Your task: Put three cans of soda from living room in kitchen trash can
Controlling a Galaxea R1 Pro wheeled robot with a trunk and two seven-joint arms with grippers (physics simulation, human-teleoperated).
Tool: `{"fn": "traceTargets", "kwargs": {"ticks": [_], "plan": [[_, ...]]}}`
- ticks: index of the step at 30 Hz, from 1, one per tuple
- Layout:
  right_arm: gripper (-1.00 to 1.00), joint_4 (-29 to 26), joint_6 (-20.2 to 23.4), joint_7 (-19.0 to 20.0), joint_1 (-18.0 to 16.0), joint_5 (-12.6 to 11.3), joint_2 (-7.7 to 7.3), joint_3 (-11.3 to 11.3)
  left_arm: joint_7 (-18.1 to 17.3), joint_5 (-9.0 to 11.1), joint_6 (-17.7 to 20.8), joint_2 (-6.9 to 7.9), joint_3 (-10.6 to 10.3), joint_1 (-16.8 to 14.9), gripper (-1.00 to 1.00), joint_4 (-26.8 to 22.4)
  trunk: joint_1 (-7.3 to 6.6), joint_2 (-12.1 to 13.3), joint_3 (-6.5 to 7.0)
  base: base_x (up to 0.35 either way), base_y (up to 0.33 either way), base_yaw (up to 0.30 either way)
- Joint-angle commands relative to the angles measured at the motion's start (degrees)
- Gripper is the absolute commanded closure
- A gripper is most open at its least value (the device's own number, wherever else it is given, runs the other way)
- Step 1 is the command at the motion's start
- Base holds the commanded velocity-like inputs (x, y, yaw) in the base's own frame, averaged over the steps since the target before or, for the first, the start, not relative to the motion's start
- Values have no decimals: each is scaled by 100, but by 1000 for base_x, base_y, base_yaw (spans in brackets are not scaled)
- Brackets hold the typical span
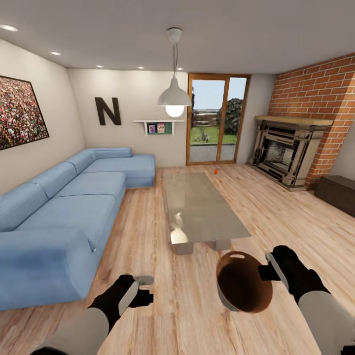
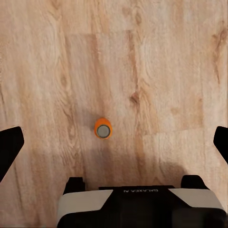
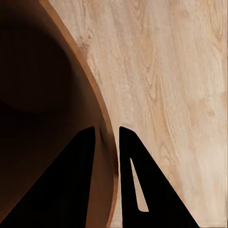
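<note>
A can of soda [image 2: 103, 128], orange with a grey top, stands upright on the wood floor straight below my left gripper [image 2: 116, 137], which is open wide and well above it. In the head view the left gripper [image 1: 140, 292] hovers high over the floor by the sofa's near end. Another can of soda [image 1: 215, 171] stands on the floor past the far end of the coffee table. My right gripper [image 1: 268, 270] is shut on the rim of the tash can [image 1: 236, 255], held tilted with its brown inside facing up; its fingers [image 3: 80, 156] straddle the rim [image 3: 102, 109].
This is the living room. A light-blue corner sofa [image 1: 64, 212] runs along the left. A glass coffee table [image 1: 199, 207] stands ahead in the middle. A brick fireplace [image 1: 291, 148] and a dark bench [image 1: 337, 193] are at the right. Open floor lies on both sides of the table.
</note>
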Motion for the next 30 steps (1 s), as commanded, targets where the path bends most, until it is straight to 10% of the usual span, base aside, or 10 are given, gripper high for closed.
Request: {"fn": "traceTargets", "kwargs": {"ticks": [1,8,23,30], "plan": [[100,-201,109,7,-62,-61,20,-12,0,2,-78,-9,0,-2,-100,112,-1,-3,2,0,0,0],[100,-777,166,-1,-164,-63,87,-14,27,-26,-480,-31,-2,-4,-100,282,-1,-3,2,0,0,0],[100,-1146,166,-278,-564,377,754,-35,287,-23,-895,-41,-18,27,-100,428,-1,-3,2,0,0,0],[100,-1142,166,-297,-568,399,763,-194,290,5,-1009,-41,-10,31,-100,690,-1,-3,2,0,0,0]]}}
